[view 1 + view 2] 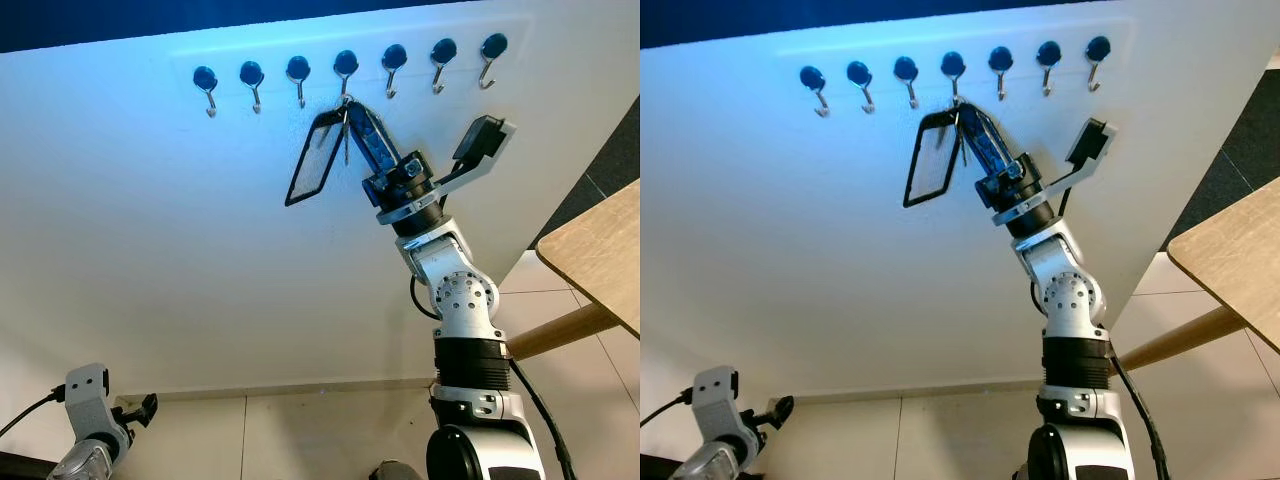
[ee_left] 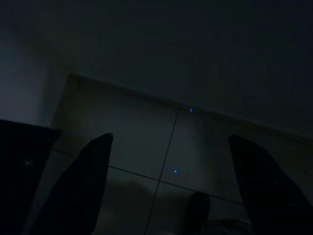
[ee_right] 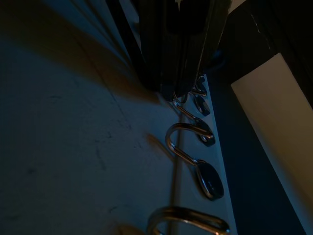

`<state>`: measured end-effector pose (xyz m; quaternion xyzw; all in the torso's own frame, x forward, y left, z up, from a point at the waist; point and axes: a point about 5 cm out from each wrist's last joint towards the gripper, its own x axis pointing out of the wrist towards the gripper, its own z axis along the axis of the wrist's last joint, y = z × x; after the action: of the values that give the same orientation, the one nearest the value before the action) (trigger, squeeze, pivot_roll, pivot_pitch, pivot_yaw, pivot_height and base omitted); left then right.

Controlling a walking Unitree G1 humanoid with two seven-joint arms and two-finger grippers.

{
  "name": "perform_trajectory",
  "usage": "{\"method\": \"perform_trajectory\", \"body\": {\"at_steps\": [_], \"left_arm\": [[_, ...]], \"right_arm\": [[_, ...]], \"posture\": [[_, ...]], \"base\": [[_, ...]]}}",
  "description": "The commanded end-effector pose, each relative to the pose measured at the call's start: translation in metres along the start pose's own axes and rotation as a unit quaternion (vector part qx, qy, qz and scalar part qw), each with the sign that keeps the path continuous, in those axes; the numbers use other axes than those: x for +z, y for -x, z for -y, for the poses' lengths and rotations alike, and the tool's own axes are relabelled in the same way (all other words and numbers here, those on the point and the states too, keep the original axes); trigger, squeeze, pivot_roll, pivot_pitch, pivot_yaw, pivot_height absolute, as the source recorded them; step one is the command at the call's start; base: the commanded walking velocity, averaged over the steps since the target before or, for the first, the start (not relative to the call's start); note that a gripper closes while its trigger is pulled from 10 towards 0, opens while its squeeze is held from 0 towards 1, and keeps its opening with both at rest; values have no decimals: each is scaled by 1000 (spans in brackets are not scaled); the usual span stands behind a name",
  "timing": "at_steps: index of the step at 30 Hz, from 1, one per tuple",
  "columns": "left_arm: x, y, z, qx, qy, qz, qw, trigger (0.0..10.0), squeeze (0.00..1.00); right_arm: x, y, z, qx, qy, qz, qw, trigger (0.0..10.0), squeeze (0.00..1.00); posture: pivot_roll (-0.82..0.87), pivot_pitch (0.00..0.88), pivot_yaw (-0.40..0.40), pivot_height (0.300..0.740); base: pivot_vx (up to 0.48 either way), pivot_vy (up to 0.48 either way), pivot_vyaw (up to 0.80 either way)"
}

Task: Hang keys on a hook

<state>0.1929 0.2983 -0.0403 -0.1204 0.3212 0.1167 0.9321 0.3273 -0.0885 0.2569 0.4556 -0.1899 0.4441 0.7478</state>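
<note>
The right gripper is raised against the white wall, its black fingers pressed together on the keys just under the fourth hook of the rail near the wall's top edge. A flat black-framed tag dangles from the bunch. Seven hooks line the rail; there is one key bunch. If the ring sits beside the hook rather than over its tip, letting go would likely drop the keys. The left gripper hangs idle over the floor, fingers spread apart.
</note>
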Motion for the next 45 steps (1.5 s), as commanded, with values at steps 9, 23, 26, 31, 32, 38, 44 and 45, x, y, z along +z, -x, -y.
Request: {"method": "perform_trajectory", "body": {"at_steps": [9, 23, 26, 31, 32, 38, 44, 45], "left_arm": [[-5, 1, 1, -2, -3, -8, 1000, 10000, 0], [-7, 1, 2, -3, -5, -11, 1000, 10000, 0], [-6, 1, 2, -5, -7, -10, 1000, 10000, 0], [-6, 1, 2, -6, -8, -10, 1000, 10000, 0], [-6, 1, 2, -6, -8, -11, 1000, 10000, 0], [-9, 1, 2, -6, -9, -16, 1000, 10000, 0], [-12, 2, 2, -7, -12, -23, 1000, 10000, 0], [-12, 2, 2, -7, -12, -23, 1000, 10000, 0]], "right_arm": [[-13, -2, -1, -8, -1, -19, 1000, 10000, 0], [-20, 4, 0, -17, 15, -37, 999, 10000, 0], [-19, 5, 0, -16, 18, -35, 999, 10000, 702], [-19, 6, 1, -17, 18, -33, 999, 10000, 1000], [-20, 8, 2, -19, 17, -35, 999, 10000, 1000], [-30, 27, 14, -47, 8, -53, 997, 10000, 992], [-45, 58, 30, -83, 4, -97, 992, 10000, 0], [-45, 58, 30, -83, 4, -97, 992, 10000, 0]], "posture": [[-97, 128, 93, 740], [-98, 127, 92, 740], [-98, 127, 92, 740], [-98, 130, 96, 740], [-98, 130, 96, 740], [-102, 128, 96, 740], [-102, 128, 96, 740], [-102, 128, 96, 740]], "base": [[0, 0, 0], [0, 0, 0], [0, 0, 0], [0, 0, 0], [0, 0, 0], [0, 0, 0], [0, 0, 0], [0, 0, 0]]}}
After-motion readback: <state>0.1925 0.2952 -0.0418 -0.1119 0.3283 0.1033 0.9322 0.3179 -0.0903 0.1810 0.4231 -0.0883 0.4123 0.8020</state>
